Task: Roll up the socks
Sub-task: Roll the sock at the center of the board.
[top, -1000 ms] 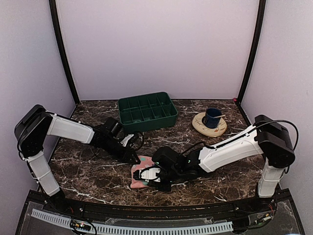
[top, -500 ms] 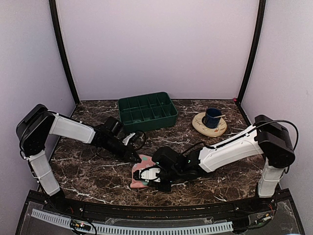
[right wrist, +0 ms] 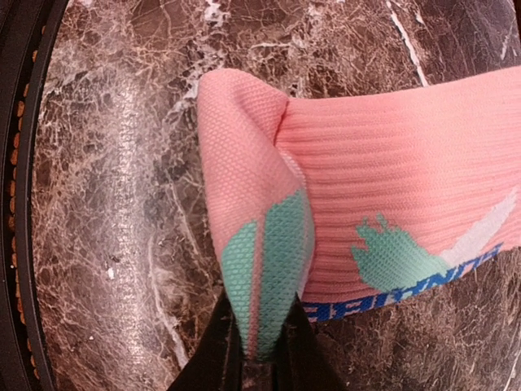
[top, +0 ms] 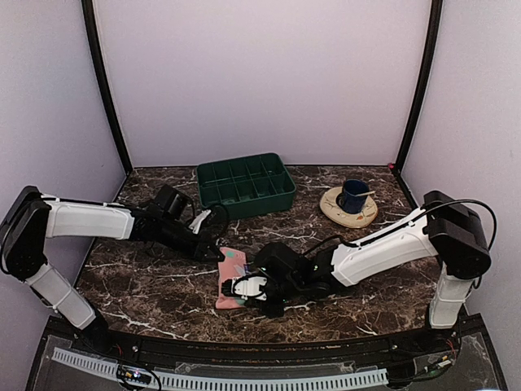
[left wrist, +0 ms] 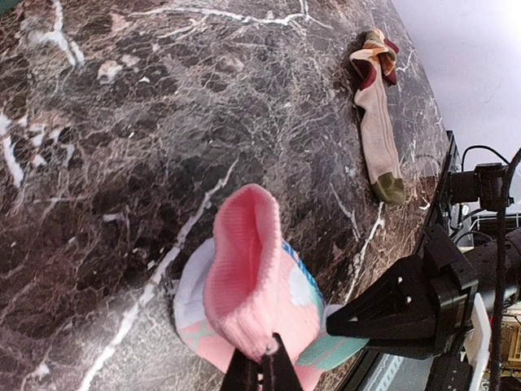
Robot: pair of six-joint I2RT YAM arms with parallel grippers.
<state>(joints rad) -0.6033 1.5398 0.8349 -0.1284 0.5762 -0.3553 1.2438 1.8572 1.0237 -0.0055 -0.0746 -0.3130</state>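
The pink sock [top: 229, 281] lies near the front of the marble table [top: 146, 285], a little left of the middle, stretched between the two arms with its length running from back to front. The left gripper [top: 218, 254] is closed on the sock's ribbed cuff, and the left wrist view shows its fingertips [left wrist: 260, 371] pinching the rim of the pink sock [left wrist: 252, 285], so that the cuff stands up off the marble. The right gripper [top: 242, 287] is closed on the other end; in the right wrist view its fingers [right wrist: 220, 350] clamp a fold of pink and teal fabric, with the rest of the pink sock [right wrist: 391, 163] lying flat beyond it. The tan sock [left wrist: 378, 106] lies flat and well apart from the pink one, close to a table edge, its dark toe pointing along that edge. A green tray [top: 244, 186] sits at the back, left of centre, and a blue cup [top: 354, 195] stands on a plate [top: 334, 210] at the back right. Bare marble stretches to the left of the pink sock, and also between it and the tray.
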